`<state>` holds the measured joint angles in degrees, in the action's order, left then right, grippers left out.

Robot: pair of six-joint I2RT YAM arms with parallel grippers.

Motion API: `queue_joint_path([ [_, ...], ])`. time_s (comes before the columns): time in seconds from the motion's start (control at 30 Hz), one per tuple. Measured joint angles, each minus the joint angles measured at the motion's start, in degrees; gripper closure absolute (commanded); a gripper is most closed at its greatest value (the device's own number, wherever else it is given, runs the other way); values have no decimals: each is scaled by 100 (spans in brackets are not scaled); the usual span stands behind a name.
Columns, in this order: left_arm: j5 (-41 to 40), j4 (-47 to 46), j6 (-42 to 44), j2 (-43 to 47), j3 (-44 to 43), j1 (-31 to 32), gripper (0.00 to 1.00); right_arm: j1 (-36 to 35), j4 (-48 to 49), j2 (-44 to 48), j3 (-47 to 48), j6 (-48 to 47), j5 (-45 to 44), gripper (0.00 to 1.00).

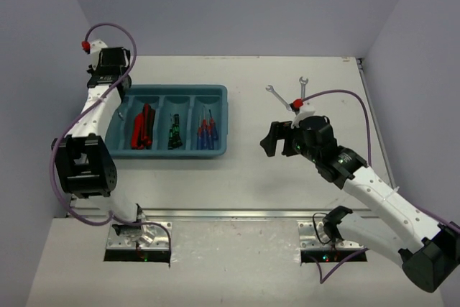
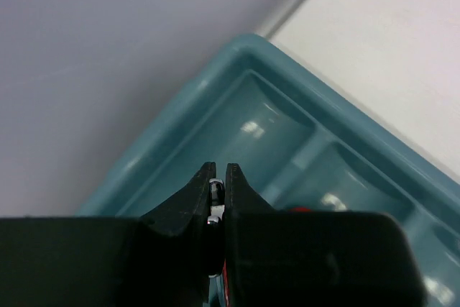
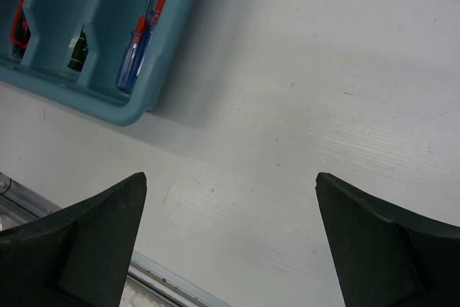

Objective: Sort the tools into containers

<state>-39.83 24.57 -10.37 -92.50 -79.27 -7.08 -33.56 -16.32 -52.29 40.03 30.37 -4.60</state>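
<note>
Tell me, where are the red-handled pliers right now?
In the overhead view, the red-handled pliers lie on the left side in the teal plastic tray, one compartment left of the black-and-green screwdrivers.

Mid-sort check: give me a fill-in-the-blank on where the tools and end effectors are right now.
1. ____ silver wrenches lie on the table, outside the tray.
2. Counting from the left in the top view, the red-handled pliers lie in the tray's ____ compartment.
3. The right end effector is ____, holding nothing.
Missing: two; second; open.
</note>
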Motion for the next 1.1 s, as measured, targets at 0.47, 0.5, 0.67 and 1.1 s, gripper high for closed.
queue_joint_path([
  [0.47, -1796, -2510, 1770, -849, 1087, -462, 66, 2, 417, -239, -404, 183, 383, 1],
  [0.5, -1853, -2541, 1784, -968, 1087, -462, 55, 2, 446, -215, -432, 202, 383, 1],
  [0.67, -1804, -2414, 1629, -1129, 1050, -451, 0, 2, 536, -210, -465, 250, 383, 1],
  [1.1, 1043, -388, -244, 252, -428, -344, 0, 5, 684, -860, -483, 287, 86, 1],
])
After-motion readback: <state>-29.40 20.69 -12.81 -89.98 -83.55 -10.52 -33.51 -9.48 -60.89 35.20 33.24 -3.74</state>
